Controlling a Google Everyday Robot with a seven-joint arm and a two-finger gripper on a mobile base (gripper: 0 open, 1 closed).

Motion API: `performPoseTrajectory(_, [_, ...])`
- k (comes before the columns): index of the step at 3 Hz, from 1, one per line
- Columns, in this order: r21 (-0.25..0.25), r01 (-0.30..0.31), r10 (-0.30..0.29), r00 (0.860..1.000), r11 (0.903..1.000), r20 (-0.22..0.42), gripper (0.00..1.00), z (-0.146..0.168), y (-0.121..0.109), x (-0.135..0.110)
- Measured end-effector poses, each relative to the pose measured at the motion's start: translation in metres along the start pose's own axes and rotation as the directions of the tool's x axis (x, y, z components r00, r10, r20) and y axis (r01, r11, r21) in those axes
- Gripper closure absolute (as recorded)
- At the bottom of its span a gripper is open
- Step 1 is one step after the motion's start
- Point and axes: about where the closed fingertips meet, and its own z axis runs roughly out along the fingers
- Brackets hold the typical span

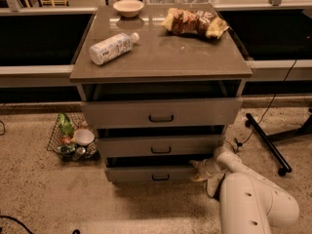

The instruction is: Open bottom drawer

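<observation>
Bottom drawer (146,173) is the lowest of three fronts, with a small black handle (160,178) at centre and a dark gap above it. Tool (201,170) is low near the floor, just beside the drawer's right end — clenched or released, cannot tell. Worktop (161,57) carries a bottle (113,48) on its side and a bowl (128,7).
</observation>
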Motion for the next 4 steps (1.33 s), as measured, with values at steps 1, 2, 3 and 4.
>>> performPoseTrajectory(1, [0.0,0.0,0.0,1.0,1.0,0.0,0.87,-0.004,-0.0018,-0.002])
performPoseTrajectory(2, [0.0,0.0,0.0,1.0,1.0,0.0,1.0,-0.0064,-0.0023,-0.0033])
performPoseTrajectory(3, [0.0,0.0,0.0,1.0,1.0,0.0,0.82,-0.0065,-0.0024,-0.0033])
performPoseTrajectory(4, [0.0,0.0,0.0,1.0,1.0,0.0,0.51,-0.0064,-0.0023,-0.0033])
